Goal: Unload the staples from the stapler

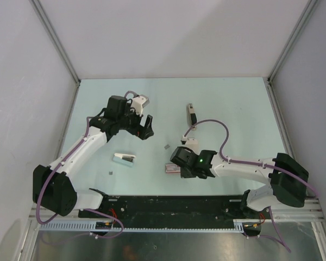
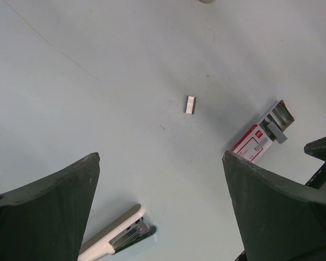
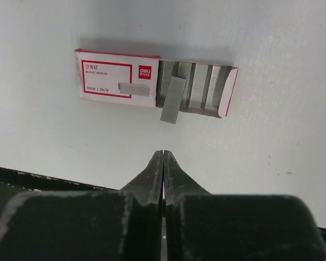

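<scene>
Stapler point(image 1: 190, 115) lies at the far middle of the counter point(image 1: 239, 109), apart from both grippers. Right gripper point(image 3: 163, 157), pressed together on nothing, points at the opened staple box point(image 3: 119, 81); left gripper point(image 2: 161, 157) hovers spread wide near a loose staple strip point(image 2: 190, 104)

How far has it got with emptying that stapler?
Seemingly mostly done: one staple strip lies askew across the open staple box, and the stapler lies off by itself. In hand: nothing; the right tool is shut and empty near the box, the left tool open. Possibly left: another strip lying loose. Whether the stapler is empty, I cannot tell.
</scene>
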Robot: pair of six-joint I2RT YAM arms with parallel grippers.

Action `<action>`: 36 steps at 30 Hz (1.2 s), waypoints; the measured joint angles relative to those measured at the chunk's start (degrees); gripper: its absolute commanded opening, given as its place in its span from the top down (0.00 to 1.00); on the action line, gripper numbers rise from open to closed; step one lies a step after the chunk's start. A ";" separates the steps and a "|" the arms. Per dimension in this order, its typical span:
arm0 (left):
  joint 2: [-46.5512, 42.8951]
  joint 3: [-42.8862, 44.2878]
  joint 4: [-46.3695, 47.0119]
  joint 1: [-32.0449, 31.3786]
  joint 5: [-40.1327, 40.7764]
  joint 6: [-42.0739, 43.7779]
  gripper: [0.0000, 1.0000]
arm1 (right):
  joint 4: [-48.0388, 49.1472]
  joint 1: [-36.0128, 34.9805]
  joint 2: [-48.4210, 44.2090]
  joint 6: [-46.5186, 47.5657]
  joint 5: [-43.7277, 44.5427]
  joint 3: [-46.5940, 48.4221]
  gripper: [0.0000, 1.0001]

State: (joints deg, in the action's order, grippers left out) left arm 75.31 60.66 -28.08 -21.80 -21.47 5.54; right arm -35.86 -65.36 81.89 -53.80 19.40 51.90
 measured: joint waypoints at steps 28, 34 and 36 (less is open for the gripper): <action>0.00 0.00 -0.35 0.00 -0.33 0.07 0.01 | 7.45 6.01 6.03 5.09 -8.35 -2.32 1.00; 0.00 0.00 -0.46 0.00 -0.50 0.07 0.01 | 7.67 6.32 6.03 5.84 -8.33 -2.32 1.00; 0.00 0.00 -0.48 0.00 -0.83 0.07 0.01 | 7.78 6.36 6.03 5.90 -8.33 -2.32 1.00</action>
State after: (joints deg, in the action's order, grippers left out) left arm 75.31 60.66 -28.56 -21.80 -22.31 5.61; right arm -28.08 -59.00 87.92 -47.90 11.07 49.58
